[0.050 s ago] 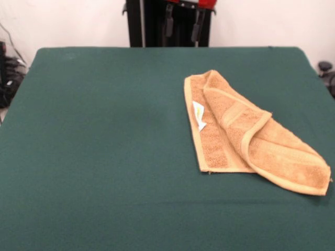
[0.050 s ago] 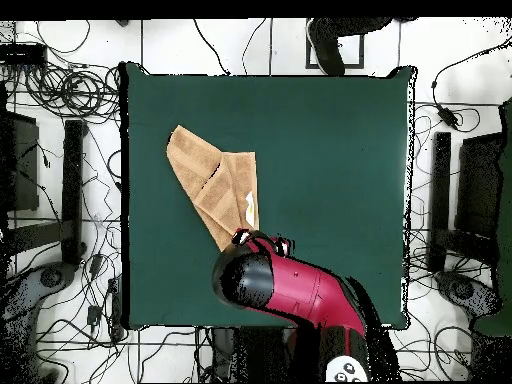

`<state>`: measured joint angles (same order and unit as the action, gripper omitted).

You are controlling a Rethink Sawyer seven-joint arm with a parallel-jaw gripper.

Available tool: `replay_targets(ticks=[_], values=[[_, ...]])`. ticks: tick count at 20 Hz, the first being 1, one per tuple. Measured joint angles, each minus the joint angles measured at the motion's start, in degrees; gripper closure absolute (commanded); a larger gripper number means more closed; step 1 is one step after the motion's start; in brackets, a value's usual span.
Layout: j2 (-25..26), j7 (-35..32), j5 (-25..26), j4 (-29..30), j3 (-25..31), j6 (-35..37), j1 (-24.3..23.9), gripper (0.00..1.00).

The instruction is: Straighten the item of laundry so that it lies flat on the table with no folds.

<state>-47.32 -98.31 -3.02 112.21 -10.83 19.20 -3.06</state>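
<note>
While the gripper [image 1: 183, 23] is hanging drawn back at the far edge of the worktop [image 1: 104, 146], holding nothing, its tips are parted. Below it, the towel [image 1: 246, 133] is lying well toward one side of the green cloth — folded over itself along a diagonal, white tag [image 1: 199, 115] showing. Judging by this, the approach is only beginning; the next move is calling for a pinch on the upper flap's free corner — then a pull outward.
</note>
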Motion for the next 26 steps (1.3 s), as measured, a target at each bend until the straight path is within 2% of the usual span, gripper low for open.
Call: replay_targets(ticks=[12,16,26], values=[[1.08,0.00,-0.01,-0.35,0.02,-0.20,0.70,0.00],[3.32,0.00,-0.02,-0.40,0.28,-1.50,0.76,0.00],[12.66,0.00,-0.30,-1.38,0.92,-10.44,3.39,0.00]])
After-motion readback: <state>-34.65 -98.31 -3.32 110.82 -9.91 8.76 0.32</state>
